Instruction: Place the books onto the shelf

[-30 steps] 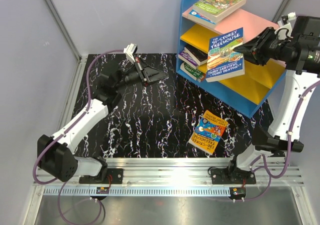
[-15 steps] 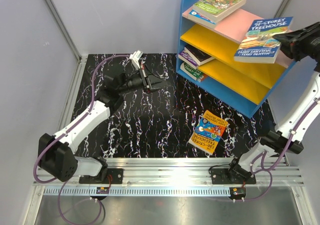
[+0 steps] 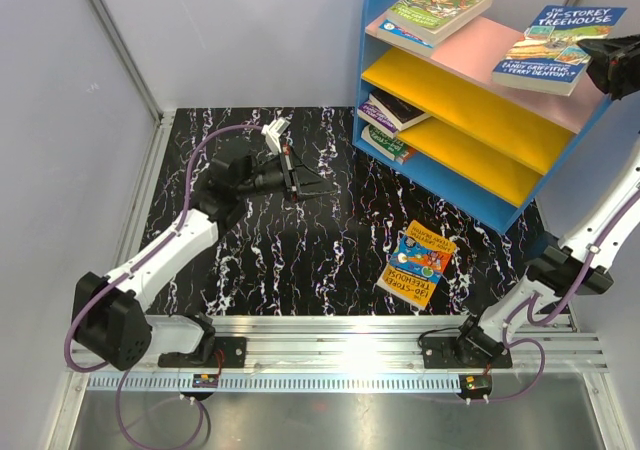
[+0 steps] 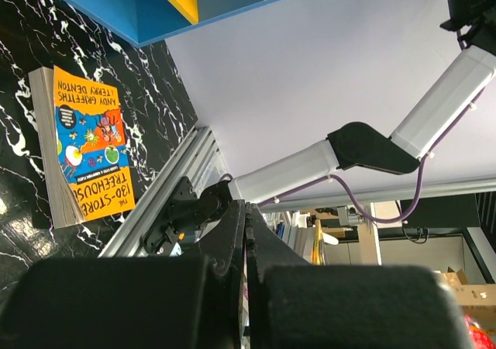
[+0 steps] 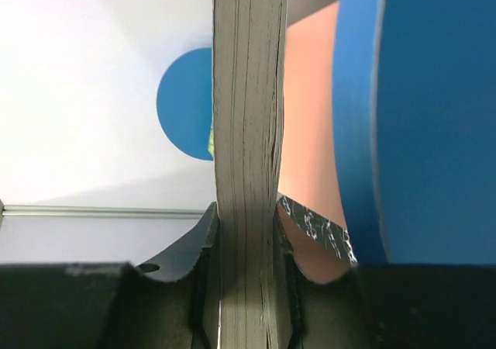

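A blue book [image 3: 557, 35] was gripped at one edge by the right gripper [image 3: 596, 60], whose jaws were closed on it. From above, the book was seen held out ahead of that gripper, cover up and slightly tilted, over the near end of the pink board [image 3: 470, 48] of the shelf [image 3: 455, 198]. Whether the book touched the board could not be told there. The right wrist view showed what was hidden from above: the page edge was pinched between the two fingers [image 5: 194, 248], the pink board was seen just beside the book, and a blue post [image 5: 418, 116] stood beyond it. The cover was shown only in the top view.

Further along the board from the right gripper, a green book [image 3: 440, 8] was stacked on another. Below it, more books [image 3: 392, 112] were lodged at the far ends of the two yellow compartments. Of these, only a sliver of the green book was caught by the right wrist camera.

The left gripper [image 3: 318, 191] was shut and empty, held over the table [image 3: 300, 270] and well apart from the shelf. An orange book [image 3: 418, 263] was laid flat on the table, off to that gripper's right. In the left wrist view it was seen ahead of the closed fingers, with the shelf's blue underside above it and the right arm [image 4: 364, 151] beyond.
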### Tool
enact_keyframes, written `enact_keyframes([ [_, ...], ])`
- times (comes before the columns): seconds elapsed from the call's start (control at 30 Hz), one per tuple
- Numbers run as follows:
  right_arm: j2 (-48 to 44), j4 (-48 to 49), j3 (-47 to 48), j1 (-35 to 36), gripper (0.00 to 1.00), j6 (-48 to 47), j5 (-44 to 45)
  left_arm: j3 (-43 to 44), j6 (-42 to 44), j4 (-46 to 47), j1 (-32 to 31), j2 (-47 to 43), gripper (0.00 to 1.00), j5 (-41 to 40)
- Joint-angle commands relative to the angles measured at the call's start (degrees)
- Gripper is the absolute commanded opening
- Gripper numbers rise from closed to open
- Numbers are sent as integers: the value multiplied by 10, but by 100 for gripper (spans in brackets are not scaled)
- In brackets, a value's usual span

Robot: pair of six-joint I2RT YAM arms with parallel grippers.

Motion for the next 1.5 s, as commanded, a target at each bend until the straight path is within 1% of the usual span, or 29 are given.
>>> enact_keyframes([
  [0.0,20,93,21,-7,0,51,25,2,11,9,1,-24,0,29],
  [0.1,41,98,44,-7,0,57,37,1,12,7,2,-27,0,32],
  [0.17,46,93,48,-6,1,43,42,-1,12,5,2,-28,0,33],
  [0.2,45,86,48,-7,8,35,46,-1,12,5,3,-29,1,33],
  [0.27,39,61,46,-7,18,5,71,-4,11,5,4,-31,1,33],
  [0.37,25,46,31,-7,37,-24,103,-7,11,3,3,-32,2,36],
  [0.47,21,35,33,-9,46,-39,135,-8,12,1,5,-31,2,39],
  [0.5,21,34,34,-10,52,-40,142,-9,13,0,5,-32,2,39],
  [0.53,19,35,36,-12,69,-40,154,-9,13,0,5,-32,2,41],
  [0.6,19,41,34,-17,77,-37,162,-8,13,-1,7,-32,2,44],
  [0.63,20,45,36,-18,87,-32,164,-8,14,-2,7,-32,2,45],
  [0.67,22,47,35,-20,91,-29,165,-8,14,-6,8,-32,2,46],
  [0.73,24,44,37,-21,93,-28,167,-8,16,-8,9,-33,2,48],
  [0.77,23,42,37,-23,98,-30,170,-8,18,-8,10,-34,2,49],
  [0.8,20,38,37,-25,100,-32,175,-7,19,-10,10,-35,2,48],
  [0.93,-2,35,24,-28,100,-53,199,-9,20,-13,10,-34,2,45],
  [1.0,-19,41,15,-32,100,-52,188,-9,20,-11,10,-34,2,46],
  [1.03,-25,49,-1,-32,100,-50,163,-7,21,-11,10,-33,2,46],
  [1.07,-44,58,-16,-31,99,-47,140,-5,23,-12,10,-32,2,45],
  [1.1,-56,70,-37,-31,95,-43,115,-2,26,-13,10,-28,2,45],
  [1.13,-70,92,-84,-21,89,-37,79,1,29,-17,10,-27,2,45],
  [1.2,-121,116,-128,-5,88,-46,59,11,34,-17,10,-15,2,44],
  [1.23,-139,129,-155,19,88,-61,53,15,37,-17,10,-11,2,44],
  [1.3,-165,102,-148,68,90,-85,65,37,54,-29,9,0,10,45],
  [1.33,-176,93,-172,135,94,-96,79,47,64,-52,9,11,12,45],
  [1.37,-212,93,-202,169,96,-95,88,56,93,-70,8,16,13,45],
  [1.4,-236,98,-240,204,98,-92,99,72,110,-90,7,23,25,46],
  [1.43,-262,117,-337,247,99,-84,130,79,129,-132,7,32,33,44],
  [1.47,-321,134,-451,324,100,-73,180,84,160,-165,6,34,49,39],
])
